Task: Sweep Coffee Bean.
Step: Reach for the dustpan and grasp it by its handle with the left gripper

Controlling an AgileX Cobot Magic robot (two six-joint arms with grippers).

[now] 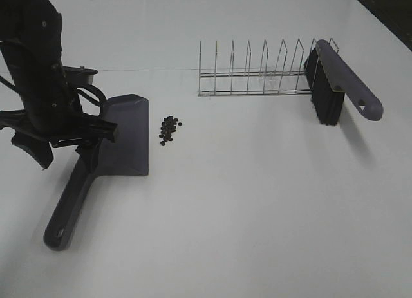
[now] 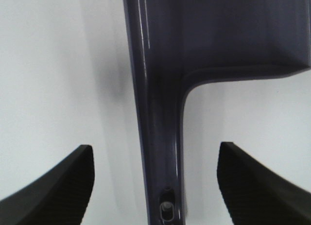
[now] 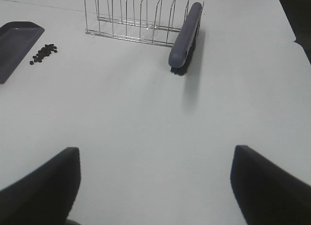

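A small heap of dark coffee beans (image 1: pixel 169 129) lies on the white table, just right of the grey dustpan (image 1: pixel 125 134). The dustpan's handle runs toward the front left. My left gripper (image 1: pixel 74 143) is over that handle. In the left wrist view it (image 2: pixel 154 166) is open, with the dustpan handle (image 2: pixel 158 137) between the two fingers and not touched by them. The grey brush (image 1: pixel 338 85) with black bristles leans in the right end of a wire rack (image 1: pixel 257 73). My right gripper (image 3: pixel 155 186) is open and empty over bare table, out of the exterior high view.
The right wrist view shows the beans (image 3: pixel 43 52), the dustpan's edge (image 3: pixel 17 40), the rack (image 3: pixel 131 18) and the brush (image 3: pixel 185 35) far ahead. The table's dark edge (image 1: pixel 386 15) runs along the back right.
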